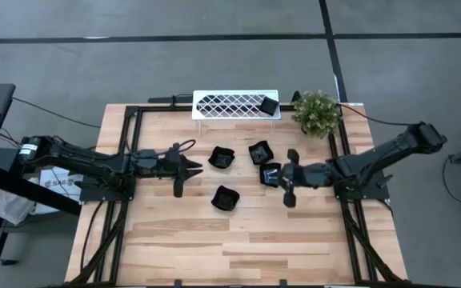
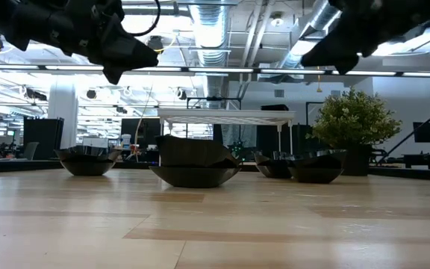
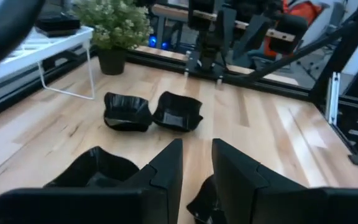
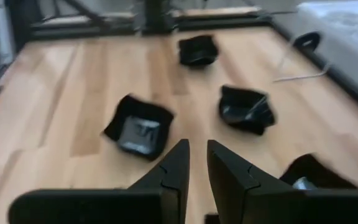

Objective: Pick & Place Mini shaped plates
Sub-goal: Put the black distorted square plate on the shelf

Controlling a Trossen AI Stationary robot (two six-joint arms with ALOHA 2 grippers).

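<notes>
Four small glossy plates (image 1: 225,198) on the table look light, rigid, slippery, so I'd pinch a raised rim; left gripper (image 1: 192,170) and right gripper (image 1: 285,178) hover narrowly parted, empty.

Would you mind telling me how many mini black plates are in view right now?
5: one on the white rack, and four on the table: at beside the right hand, and nearest the front.

No readable writing anywhere here. The white sheet (image 1: 54,182) under the left arm carries some dark print, but it is too small to make out. Nothing legible on the table, the rack, the dishes or the room behind.
</notes>
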